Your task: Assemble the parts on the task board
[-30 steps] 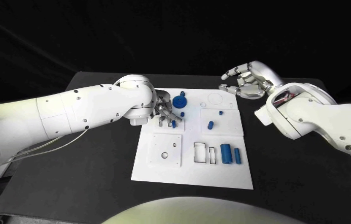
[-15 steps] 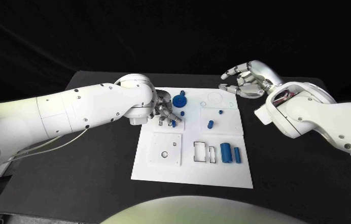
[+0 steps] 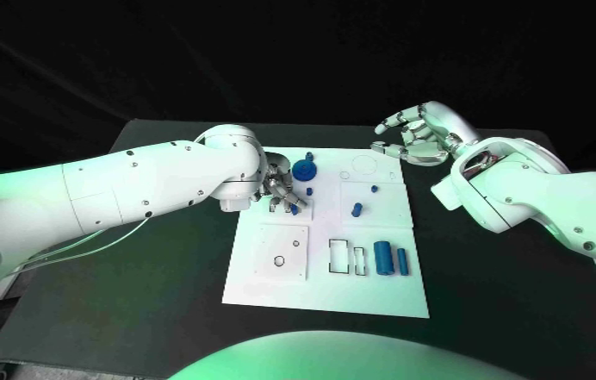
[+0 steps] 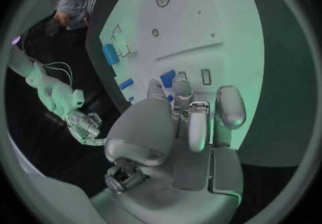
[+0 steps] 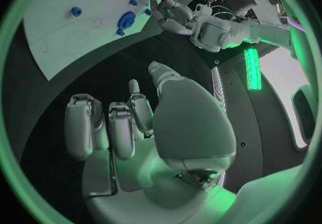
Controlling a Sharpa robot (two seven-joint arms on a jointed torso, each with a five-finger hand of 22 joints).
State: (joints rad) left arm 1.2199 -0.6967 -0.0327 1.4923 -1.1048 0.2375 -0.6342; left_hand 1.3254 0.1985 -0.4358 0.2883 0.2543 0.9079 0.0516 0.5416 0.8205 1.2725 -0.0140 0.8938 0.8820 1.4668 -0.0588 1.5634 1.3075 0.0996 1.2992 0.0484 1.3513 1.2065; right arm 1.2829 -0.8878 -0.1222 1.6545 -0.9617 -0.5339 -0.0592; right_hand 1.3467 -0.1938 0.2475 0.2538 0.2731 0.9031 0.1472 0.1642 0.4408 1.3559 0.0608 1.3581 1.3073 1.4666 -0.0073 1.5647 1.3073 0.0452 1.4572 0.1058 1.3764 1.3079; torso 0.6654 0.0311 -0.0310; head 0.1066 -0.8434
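White task board (image 3: 325,298) lies mid-frame on the table (image 3: 162,311) | left hand (image 3: 281,190) at its upper left, fingertips closing on a small blue part (image 3: 294,208), probably to seat it | right hand (image 3: 420,135) waits beyond the upper right corner, fingers loosely apart, empty.

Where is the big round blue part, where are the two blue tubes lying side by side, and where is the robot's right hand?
big round blue part (image 3: 304,171), head view, middle of its disc.
two blue tubes (image 3: 384,258), head view, middle of the thicker tube.
right hand (image 3: 416,135), head view, on the palm, above the table's far edge.
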